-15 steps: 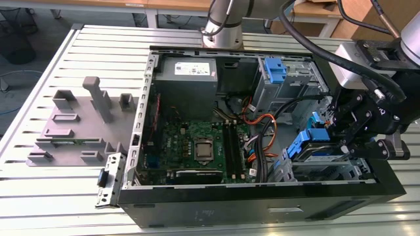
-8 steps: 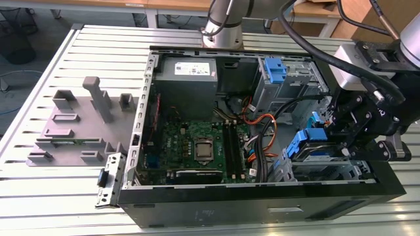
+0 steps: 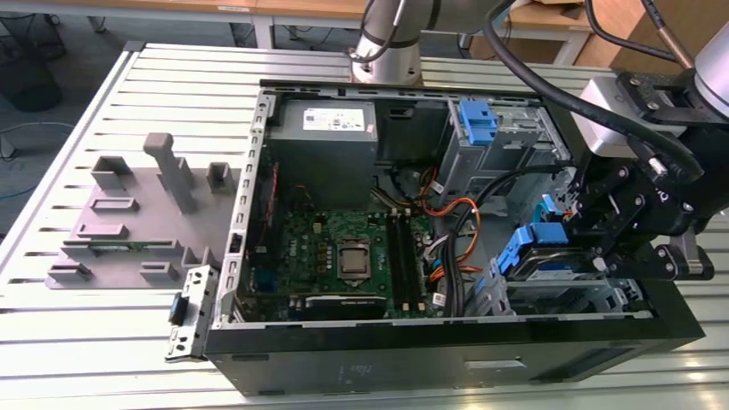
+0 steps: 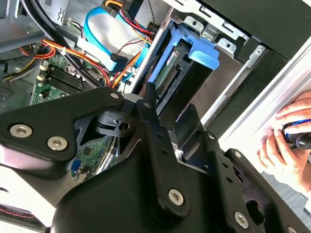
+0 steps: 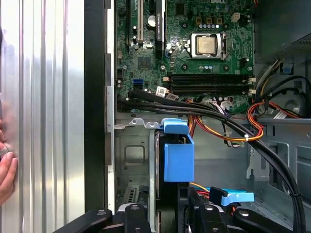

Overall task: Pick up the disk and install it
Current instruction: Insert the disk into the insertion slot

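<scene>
Just above the disk [image 5: 179, 161], the claw [image 3: 583, 246] points downward.

Matt metal table [image 3: 91, 359]; disk [image 5: 179, 160] rails smooth blue plastic.

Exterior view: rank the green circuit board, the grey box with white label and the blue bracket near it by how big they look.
Largest: green circuit board.
Then: grey box, clearly smaller.
Smallest: blue bracket.

Exterior view: a grey fixture plate [image 3: 119, 226] lies at nine o'clock of the open computer case [image 3: 456, 363]; inside, the power supply [image 3: 324, 128] sits at twelve o'clock of the motherboard [image 3: 341, 256].
</scene>
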Controlling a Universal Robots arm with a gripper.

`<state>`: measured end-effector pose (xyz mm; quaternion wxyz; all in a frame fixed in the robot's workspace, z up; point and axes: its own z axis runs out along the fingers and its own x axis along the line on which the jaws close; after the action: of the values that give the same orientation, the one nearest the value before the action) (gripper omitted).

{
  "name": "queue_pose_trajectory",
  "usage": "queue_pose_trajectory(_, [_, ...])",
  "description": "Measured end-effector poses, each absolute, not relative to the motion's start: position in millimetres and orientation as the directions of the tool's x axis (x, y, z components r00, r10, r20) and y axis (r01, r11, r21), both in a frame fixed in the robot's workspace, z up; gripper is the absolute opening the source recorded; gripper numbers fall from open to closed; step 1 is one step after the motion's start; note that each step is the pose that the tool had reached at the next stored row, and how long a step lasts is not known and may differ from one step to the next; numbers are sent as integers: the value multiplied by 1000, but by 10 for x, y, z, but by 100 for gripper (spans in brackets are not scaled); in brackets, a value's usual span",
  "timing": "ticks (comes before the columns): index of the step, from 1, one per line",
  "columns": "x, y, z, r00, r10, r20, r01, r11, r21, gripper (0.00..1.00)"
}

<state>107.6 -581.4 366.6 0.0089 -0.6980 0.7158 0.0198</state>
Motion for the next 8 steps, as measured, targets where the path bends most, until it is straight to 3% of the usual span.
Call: queue_pose_trajectory(8, [1076, -5814, 3665, -25, -999, -43, -1000, 25, 16, 43])
